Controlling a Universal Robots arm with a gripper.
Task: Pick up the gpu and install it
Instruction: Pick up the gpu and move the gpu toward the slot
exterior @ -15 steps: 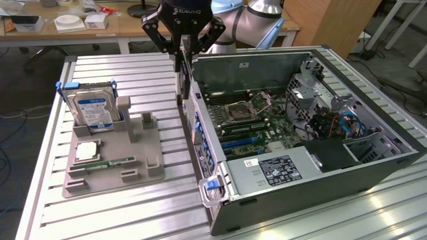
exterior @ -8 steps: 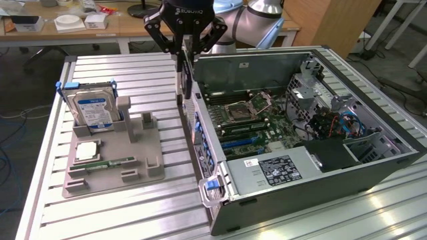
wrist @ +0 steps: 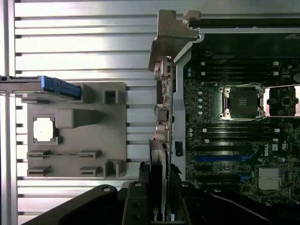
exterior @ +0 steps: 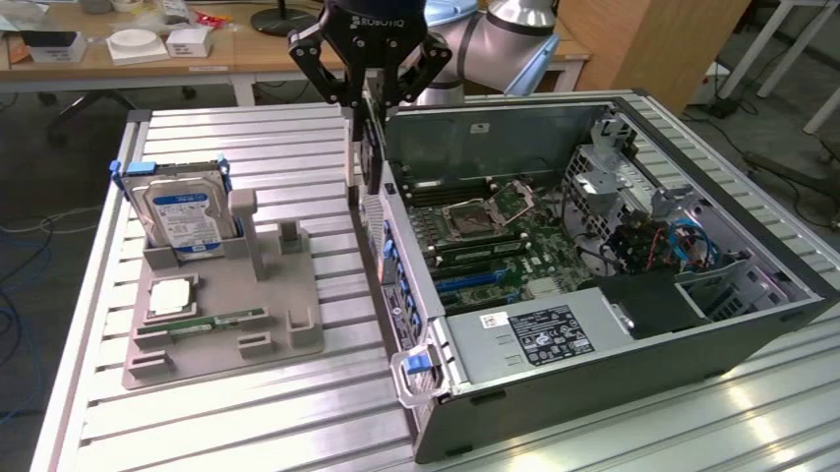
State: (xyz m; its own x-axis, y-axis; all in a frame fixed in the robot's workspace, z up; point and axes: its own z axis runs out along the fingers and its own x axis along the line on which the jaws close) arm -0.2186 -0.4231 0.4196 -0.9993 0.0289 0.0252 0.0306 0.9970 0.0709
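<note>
the gpu (exterior: 370,157) is clenched by the gripper (exterior: 372,98) above the case (exterior: 591,393), over its wall on the exterior view's left; seemingly not yet seated.

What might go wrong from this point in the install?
The thin dark circuit card with a silvery end bracket hangs pinched in the end effector right at the wall of the open grey computer case; its bracket may catch on that wall. Held by one edge, the card may tilt or slip in the grip.
</note>
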